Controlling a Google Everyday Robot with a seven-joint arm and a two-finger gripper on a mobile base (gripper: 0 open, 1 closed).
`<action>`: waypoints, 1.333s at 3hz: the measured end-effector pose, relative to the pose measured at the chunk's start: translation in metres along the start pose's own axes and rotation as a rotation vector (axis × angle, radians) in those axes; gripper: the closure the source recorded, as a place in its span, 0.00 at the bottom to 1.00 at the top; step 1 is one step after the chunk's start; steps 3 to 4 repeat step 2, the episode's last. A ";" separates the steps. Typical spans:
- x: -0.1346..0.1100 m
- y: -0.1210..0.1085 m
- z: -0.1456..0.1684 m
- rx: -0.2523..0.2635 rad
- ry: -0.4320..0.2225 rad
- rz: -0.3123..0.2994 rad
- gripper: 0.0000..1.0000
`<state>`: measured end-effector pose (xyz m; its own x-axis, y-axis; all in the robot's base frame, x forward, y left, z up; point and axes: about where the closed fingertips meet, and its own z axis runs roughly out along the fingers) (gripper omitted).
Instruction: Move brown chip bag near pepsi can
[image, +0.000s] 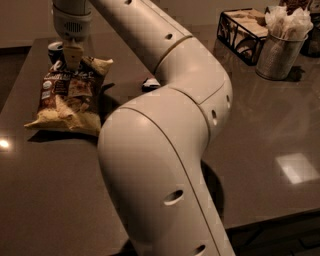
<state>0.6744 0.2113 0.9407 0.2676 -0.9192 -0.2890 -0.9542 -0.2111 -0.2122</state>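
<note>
1. One desk (260, 125) carries everything. Its near edge is cut off at the bottom, and a wide strip through the middle is hidden behind the arm.
2. One robot arm (170, 150) fills the centre. It rises from the near edge, bends, and reaches to the far left corner. Its base is cut off at the bottom.
3. One chip bag (70, 97) lies near the far left corner. Its long axis runs from the near edge to the far edge. The pale end with pictured chips points to the near edge and the other end points to the far edge, at the can. The print is hard to read.
4. One wire basket (240, 32) stands at the far right corner. What is in it is hard to make out.
5. One metal cup (277, 52) of napkins stands just right of the basket.
6. One pincer (72, 59) hangs point-down over the bag's far end, partly open.
7. One soda can (54, 49) stands just past the bag's far end, mostly hidden behind the pincer. Only its silver top and a bit of dark side show.
8. One small dark wrapped bar (150, 84) lies right of the bag, half hidden by the arm.
</note>
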 end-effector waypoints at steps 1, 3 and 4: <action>-0.004 -0.006 0.004 0.020 -0.014 -0.001 0.13; -0.008 -0.011 0.008 0.034 -0.025 -0.001 0.00; -0.008 -0.011 0.008 0.034 -0.025 -0.001 0.00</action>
